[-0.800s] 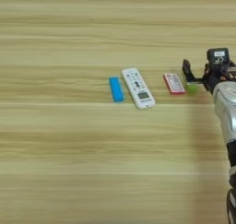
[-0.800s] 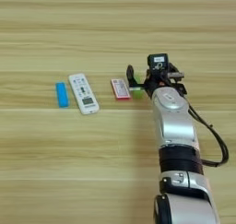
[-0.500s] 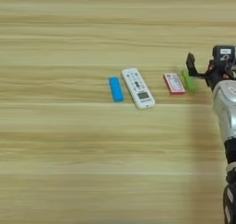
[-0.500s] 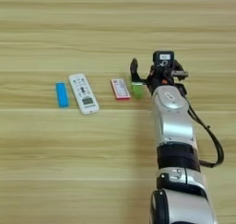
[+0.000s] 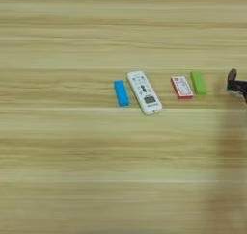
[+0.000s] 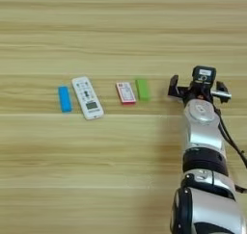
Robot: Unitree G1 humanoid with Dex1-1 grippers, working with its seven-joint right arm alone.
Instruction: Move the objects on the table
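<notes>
Green bar (image 6: 142,89) lies flat on the table (image 6: 120,31), just left of the right gripper (image 6: 193,89) but not touching it. Further left: red-and-white packet (image 6: 126,93), white remote (image 6: 88,97), blue bar (image 6: 64,98). Fingers hold nothing; they're spread wide.

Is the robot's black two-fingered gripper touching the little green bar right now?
Apart. In the right eye view a strip of bare wooden table shows plainly between the green bar and the gripper.
</notes>
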